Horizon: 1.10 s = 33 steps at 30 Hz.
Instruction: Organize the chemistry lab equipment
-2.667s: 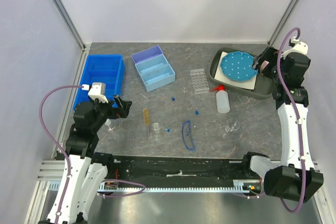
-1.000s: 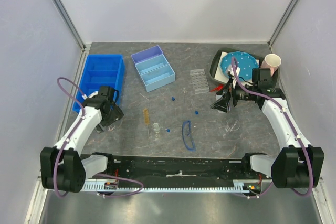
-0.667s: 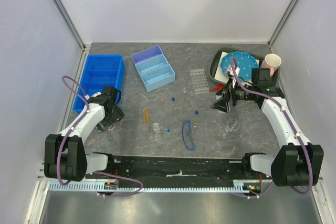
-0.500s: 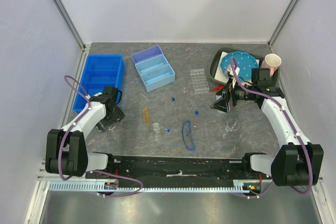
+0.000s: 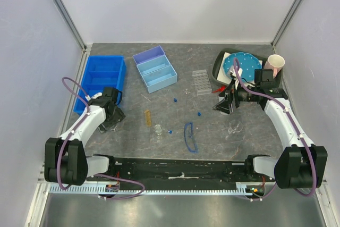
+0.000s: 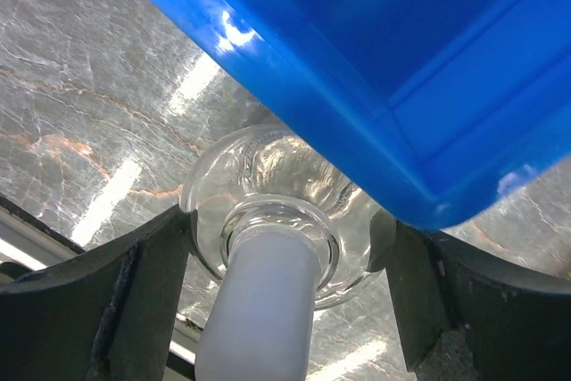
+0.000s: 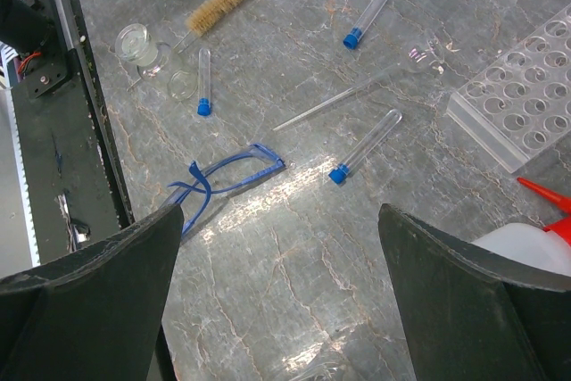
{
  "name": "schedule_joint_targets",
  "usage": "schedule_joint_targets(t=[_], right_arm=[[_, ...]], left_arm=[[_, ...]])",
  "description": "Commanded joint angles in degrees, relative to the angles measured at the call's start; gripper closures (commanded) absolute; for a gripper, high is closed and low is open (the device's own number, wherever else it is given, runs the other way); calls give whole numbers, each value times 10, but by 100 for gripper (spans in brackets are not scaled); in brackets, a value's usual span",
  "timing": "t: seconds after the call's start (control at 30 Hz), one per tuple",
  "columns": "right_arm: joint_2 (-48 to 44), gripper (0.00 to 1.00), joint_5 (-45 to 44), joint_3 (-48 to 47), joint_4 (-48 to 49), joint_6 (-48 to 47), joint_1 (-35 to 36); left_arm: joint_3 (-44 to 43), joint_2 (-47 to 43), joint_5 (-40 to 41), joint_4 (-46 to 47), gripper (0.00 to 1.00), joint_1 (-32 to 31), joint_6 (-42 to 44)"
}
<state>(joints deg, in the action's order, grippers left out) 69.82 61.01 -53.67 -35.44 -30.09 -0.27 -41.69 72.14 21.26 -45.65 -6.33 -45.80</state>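
Nearest the arms, blue-rimmed safety glasses (image 5: 188,136) are seen lying on the grey marbled table (image 5: 255,147). A small clear glass flask (image 5: 158,129) stands just to their left, and blue-capped clear tubes (image 7: 364,147) and a tan bristle brush (image 7: 217,2) are scattered a little farther out. At the left, a clear round-bottomed glass flask (image 6: 268,167) is bracketed by the left gripper (image 6: 287,236). Its jaws are drawn in to the width of the bulb and appear to touch it on both sides. The flask is pressed close under the near right corner of the deep blue compartmented bin (image 5: 101,78). A slip is judged likely here, since the bulb is smooth and round, and it could be knocked against the bin's corner if it is raised carelessly. At the right, the right gripper (image 7: 281,211) is held well above the table with its jaws spread wide and nothing between them. The white squeeze bottle with red nozzle (image 7: 522,245) lies off by the right-hand finger, not centred. If the jaws are closed from there, they will close on air, well above the bottle. Farther back, nothing is seen in the bin's compartments, in the light blue divided box (image 5: 155,69) or in the clear tube rack (image 5: 201,82). In the far right corner, a dark grey tray (image 5: 219,67) is occupied by a round blue white-dotted disc (image 5: 241,66), and a pale paper cup (image 5: 275,63) stands at its right edge.
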Motion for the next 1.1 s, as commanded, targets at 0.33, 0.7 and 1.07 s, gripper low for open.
schedule_joint_targets(t=[0.33, 0.7, 1.07], right_arm=[[-9, 2, 18, 1, 4, -20, -2], [-10, 2, 18, 3, 5, -23, -2], [-11, 2, 17, 5, 5, -23, -2]], left_arm=[[-24, -95, -204, -15, 71, -11, 101], [-128, -59, -236, -31, 71, -100, 113], [-377, 107, -149, -32, 71, -35, 185]])
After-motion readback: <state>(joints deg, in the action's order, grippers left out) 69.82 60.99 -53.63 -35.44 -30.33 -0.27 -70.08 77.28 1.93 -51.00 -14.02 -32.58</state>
